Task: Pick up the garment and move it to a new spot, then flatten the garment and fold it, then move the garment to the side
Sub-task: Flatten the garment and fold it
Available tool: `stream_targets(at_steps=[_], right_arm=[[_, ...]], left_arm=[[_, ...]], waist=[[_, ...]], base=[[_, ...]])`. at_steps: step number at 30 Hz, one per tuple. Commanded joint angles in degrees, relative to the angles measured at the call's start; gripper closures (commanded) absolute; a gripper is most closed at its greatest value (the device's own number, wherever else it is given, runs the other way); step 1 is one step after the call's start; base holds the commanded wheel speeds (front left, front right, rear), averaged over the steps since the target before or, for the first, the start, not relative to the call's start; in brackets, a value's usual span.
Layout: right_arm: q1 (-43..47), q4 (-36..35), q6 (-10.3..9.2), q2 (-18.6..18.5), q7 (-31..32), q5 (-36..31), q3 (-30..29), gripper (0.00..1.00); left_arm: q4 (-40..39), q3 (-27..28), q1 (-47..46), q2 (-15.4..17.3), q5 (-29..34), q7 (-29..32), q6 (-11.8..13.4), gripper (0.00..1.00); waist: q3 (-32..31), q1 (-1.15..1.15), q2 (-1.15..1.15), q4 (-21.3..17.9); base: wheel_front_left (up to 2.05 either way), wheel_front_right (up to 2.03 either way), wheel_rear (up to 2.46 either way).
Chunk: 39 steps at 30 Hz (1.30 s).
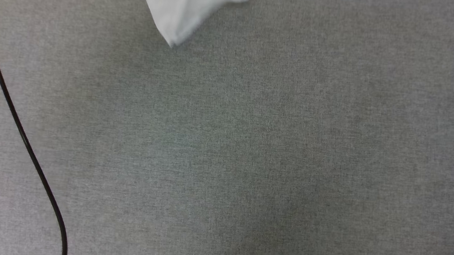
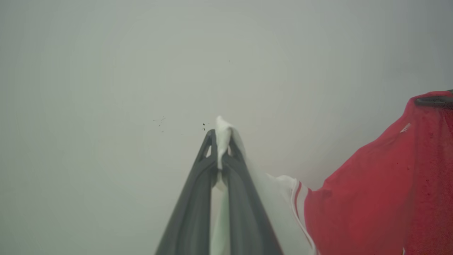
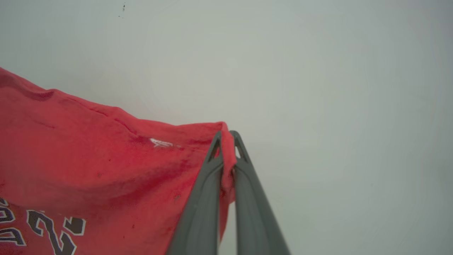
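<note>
Item: garment (image 3: 88, 159), a red soft-jersey shirt with white short sleeves, red-and-white striped trim (image 2: 297, 198) and a black number print edged in white (image 3: 42, 226).
Location: held aloft between both arms, clear of the desk; a white sleeve corner (image 1: 184, 6) hangs into the top of the head view.
Left tool (image 2: 221, 136): fingers pinched together on a fold of white sleeve fabric, with a tuft poking past the tips.
Right tool (image 3: 226, 136): fingers pinched together on a rolled red edge of the body.
Handling: judged light, limp and not fragile. It sags between the two holds and will drape and crease rather than keep its shape. Thin pinches may slip under a sharp tug.
Where to hold: hems, shoulder seams and sleeve ends, where doubled fabric gives the fingers a bite. Matched corners would suit spreading it flat.
Surface: grey woven-cloth desk (image 1: 250, 145), matt and even, likely grippy enough for smoothing.
Fixtures: thin black cable (image 1: 16, 123) curving down the desk's left side, a snag risk.
Room: plain pale backdrop (image 2: 106, 71) in both wrist views; wall or ceiling cannot be told.
</note>
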Motion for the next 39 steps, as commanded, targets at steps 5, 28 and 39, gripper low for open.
stream_targets(at_steps=[5, 28, 39], right_arm=[[-6.4, 4.76, -0.04, 2.53, -2.8, -2.24, -0.21, 1.0], [15.1, 12.24, -0.04, 4.36, -13.65, 9.41, 19.06, 1.0], [35.15, 4.67, -0.04, -2.68, -15.15, 17.13, 26.13, 1.0]], left_arm=[[7.71, 0.3, -7.79, -1.86, 1.02, -2.32, -2.05, 1.0], [18.14, -2.51, 19.91, -3.42, -4.04, -11.26, -5.63, 1.0], [3.93, -3.19, 48.96, -1.68, -5.82, -11.45, -0.27, 1.0]], waist=[[3.0, -0.01, 0.0, -0.44], [0.63, -0.01, 0.0, -0.97], [-8.28, -0.01, 0.0, 0.03]], base=[[0.0, 0.0, 0.0], [0.0, 0.0, 0.0], [0.0, 0.0, 0.0]])
